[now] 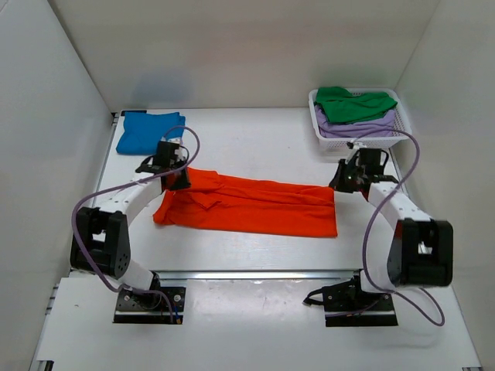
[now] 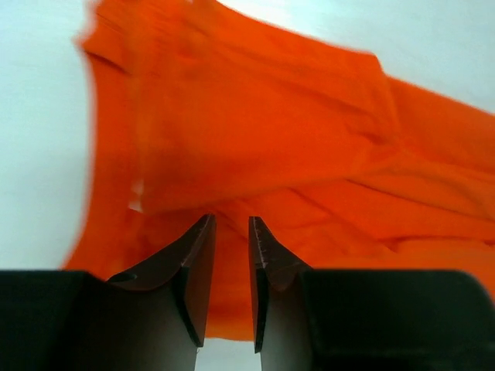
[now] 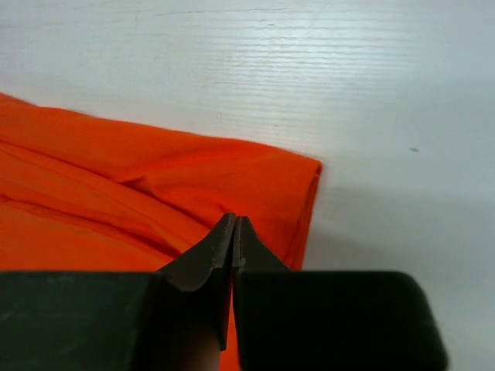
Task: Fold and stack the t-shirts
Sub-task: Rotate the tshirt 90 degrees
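The bright orange t-shirt [image 1: 247, 205] lies on the table as a long folded band between the two arms. My left gripper [image 1: 178, 179] hovers over its far left end, with the jaws a narrow gap apart and nothing between them [image 2: 230, 220]. The orange cloth [image 2: 255, 131] fills that view. My right gripper [image 1: 339, 184] is at the shirt's far right corner with its jaws pressed together [image 3: 234, 218] above the orange cloth [image 3: 139, 185]. No cloth shows between them. A folded blue t-shirt [image 1: 149, 131] lies at the back left.
A white lattice basket [image 1: 332, 139] at the back right holds the green t-shirt [image 1: 352, 104] on top of the pale lavender one [image 1: 363, 126]. White walls enclose the table on three sides. Bare white table [image 3: 371, 100] lies beyond the shirt's right edge.
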Controlling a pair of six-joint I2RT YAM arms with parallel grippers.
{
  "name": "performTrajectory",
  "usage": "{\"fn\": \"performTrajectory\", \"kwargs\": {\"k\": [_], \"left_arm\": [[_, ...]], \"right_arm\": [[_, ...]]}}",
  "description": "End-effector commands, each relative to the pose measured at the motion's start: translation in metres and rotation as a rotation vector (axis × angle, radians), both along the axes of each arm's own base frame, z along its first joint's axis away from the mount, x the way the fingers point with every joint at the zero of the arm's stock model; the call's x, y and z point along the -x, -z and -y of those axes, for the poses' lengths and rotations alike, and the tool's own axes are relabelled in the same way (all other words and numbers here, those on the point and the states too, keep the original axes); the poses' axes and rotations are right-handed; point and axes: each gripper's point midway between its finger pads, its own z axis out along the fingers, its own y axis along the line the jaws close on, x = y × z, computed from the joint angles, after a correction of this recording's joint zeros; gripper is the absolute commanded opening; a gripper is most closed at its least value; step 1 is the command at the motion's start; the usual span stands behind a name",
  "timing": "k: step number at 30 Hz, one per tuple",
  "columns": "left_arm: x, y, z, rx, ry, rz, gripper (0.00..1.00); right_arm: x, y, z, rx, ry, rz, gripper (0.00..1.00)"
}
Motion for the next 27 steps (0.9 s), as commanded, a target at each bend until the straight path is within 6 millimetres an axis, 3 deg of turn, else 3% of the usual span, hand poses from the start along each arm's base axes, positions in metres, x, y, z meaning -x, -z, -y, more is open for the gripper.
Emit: {"fn": "performTrajectory", "kwargs": {"k": [1, 3, 8, 10, 11, 14, 17, 18, 20, 21, 22, 23, 24, 25, 27], "left_arm": [[0.009, 0.013, 0.023, 0.06, -0.018, -0.068, 0.34], [0.015, 0.031, 0.034, 0.075, -0.012, -0.12, 0.34], [0.008, 0.06, 0.043, 0.033, -0.013, -0.213, 0.33], [-0.012, 0.066, 0.054, 0.023, 0.008, -0.236, 0.33], [-0.01, 0.07, 0.06, 0.014, 0.025, -0.263, 0.32], [-0.046, 0.072, 0.074, 0.004, 0.059, -0.276, 0.31], [-0.106, 0.06, 0.092, 0.021, 0.082, -0.228, 0.28], [-0.11, 0.059, 0.093, 0.026, 0.077, -0.248, 0.28], [-0.153, 0.051, 0.105, 0.036, 0.095, -0.2, 0.27], [-0.152, 0.051, 0.116, 0.043, 0.12, -0.226, 0.25], [-0.168, 0.046, 0.124, 0.048, 0.133, -0.212, 0.23], [-0.191, 0.037, 0.14, 0.079, 0.157, -0.157, 0.23], [-0.192, 0.039, 0.146, 0.1, 0.173, -0.175, 0.23], [-0.205, 0.037, 0.155, 0.128, 0.176, -0.138, 0.21], [-0.21, 0.045, 0.166, 0.207, 0.183, -0.136, 0.19]], "right_arm": [[-0.016, 0.002, -0.015, 0.005, -0.082, -0.024, 0.0], [-0.014, 0.008, -0.026, -0.004, -0.109, -0.05, 0.0], [-0.002, 0.045, -0.023, -0.052, -0.031, -0.211, 0.0], [0.007, 0.056, -0.02, -0.07, 0.037, -0.291, 0.0], [0.008, 0.06, -0.021, -0.071, 0.044, -0.306, 0.0], [0.028, 0.073, -0.023, -0.014, 0.126, -0.415, 0.0], [0.067, 0.08, -0.045, 0.011, 0.159, -0.505, 0.0], [0.082, 0.08, -0.055, 0.005, 0.147, -0.508, 0.0], [0.103, 0.077, -0.083, -0.098, 0.173, -0.505, 0.0], [0.123, 0.077, -0.094, -0.126, 0.159, -0.508, 0.0], [0.128, 0.066, -0.114, -0.209, 0.161, -0.483, 0.01], [0.142, 0.073, -0.124, -0.273, 0.184, -0.516, 0.0], [0.165, 0.078, -0.131, -0.297, 0.167, -0.546, 0.0], [0.169, 0.07, -0.153, -0.384, 0.139, -0.54, 0.0], [0.193, 0.077, -0.167, -0.455, 0.121, -0.582, 0.0]]}}
